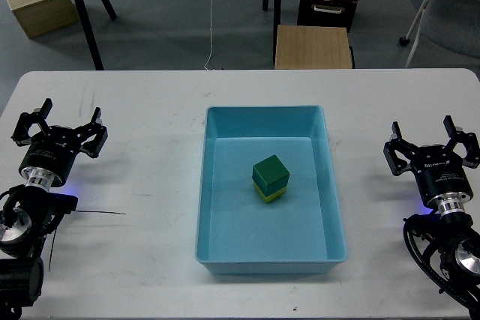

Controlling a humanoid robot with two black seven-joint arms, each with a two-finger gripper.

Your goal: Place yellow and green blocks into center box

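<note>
A green block (271, 173) sits on top of a yellow block (272, 194) inside the light blue box (216, 185) at the middle of the white table. My left gripper (58, 130) is open and empty over the table's left side, well apart from the box. My right gripper (430, 146) is open and empty over the table's right side, also apart from the box.
The white table (135, 118) holds the box. A thin black cable (97, 213) lies on the table by my left arm. Beyond the far edge stand a wooden stool (312, 46), a tripod leg (88, 16) and a chair (442, 13).
</note>
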